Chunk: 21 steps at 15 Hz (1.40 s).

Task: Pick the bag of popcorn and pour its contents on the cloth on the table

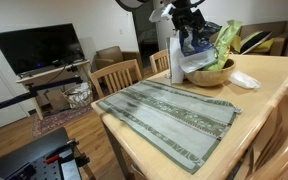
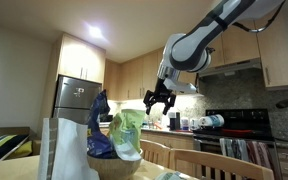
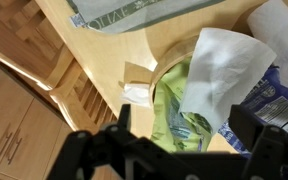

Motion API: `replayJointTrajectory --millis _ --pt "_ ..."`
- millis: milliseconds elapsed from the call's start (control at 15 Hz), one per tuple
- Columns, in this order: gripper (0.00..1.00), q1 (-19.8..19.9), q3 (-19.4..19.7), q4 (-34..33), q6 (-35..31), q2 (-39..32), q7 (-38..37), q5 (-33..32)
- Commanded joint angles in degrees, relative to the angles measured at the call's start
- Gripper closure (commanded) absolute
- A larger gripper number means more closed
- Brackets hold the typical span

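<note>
While the hand (image 2: pixel 160 104) hovers above the bowl (image 1: pixel 212 78), jaws spread wide ready to grab, the green bag (image 1: pixel 224 40) sits propped inside it, and the cloth (image 1: pixel 169 118) lies beside the bowl on the worktop (image 1: pixel 274 75).

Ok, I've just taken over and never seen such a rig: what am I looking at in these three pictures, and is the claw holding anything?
It is one robot arm ending in a two-fingered claw. Two pictures come from cameras standing in the room; the third looks down from the wrist, the claw showing dark along its bottom edge. On the wooden table lies the striped cloth. Near it a wooden bowl holds the green popcorn bag, a blue-and-white bag and white paper. The claw hangs open above the bowl, holding nothing.
</note>
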<state>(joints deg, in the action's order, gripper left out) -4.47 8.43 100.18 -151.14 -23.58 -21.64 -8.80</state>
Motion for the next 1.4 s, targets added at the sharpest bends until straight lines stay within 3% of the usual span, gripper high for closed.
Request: replayJointTrajectory --millis 0,333,667,1333 --pt "0.0 0.0 0.02 -0.12 0.07 -0.04 0.27 0.21" --pt "0.0 -0.03 0.62 -3.07 -2.85 -3.0 -0.04 -0.26" --pt "0.0 3.03 -1.99 -8.0 -6.35 -7.85 4.68 4.65" --pt "0.0 4.46 -0.98 -20.99 -9.26 -18.85 4.97 7.62"
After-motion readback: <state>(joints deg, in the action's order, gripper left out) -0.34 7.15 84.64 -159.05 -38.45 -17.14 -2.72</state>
